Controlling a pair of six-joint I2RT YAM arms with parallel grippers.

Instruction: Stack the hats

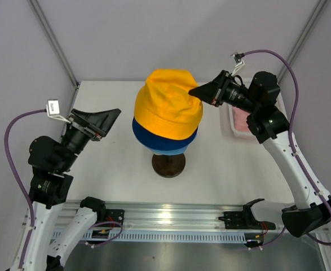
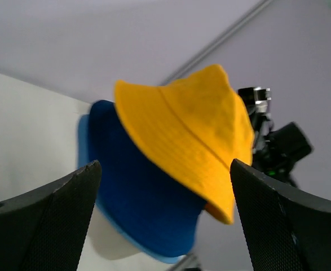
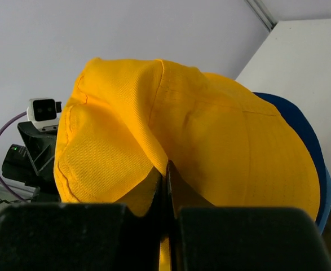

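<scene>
The yellow-orange hat (image 1: pixel 166 110) lies on top of the navy hat (image 1: pixel 154 139), which sits over the light blue hat (image 1: pixel 173 150) on the mannequin head with its dark round base (image 1: pixel 168 165). My right gripper (image 1: pixel 194 90) is shut on a fold of the yellow-orange hat (image 3: pixel 171 147) at its right side. My left gripper (image 1: pixel 115 114) is open and empty, left of the stack; the stacked hats (image 2: pixel 176 164) show between its fingers (image 2: pixel 69 209). The pink hat (image 1: pixel 241 119) lies in the basket at the right.
A white mesh basket (image 1: pixel 231 119) stands at the table's right edge behind the right arm. A metal rail (image 1: pixel 171 217) runs along the near edge. Tent poles and grey walls close in the back.
</scene>
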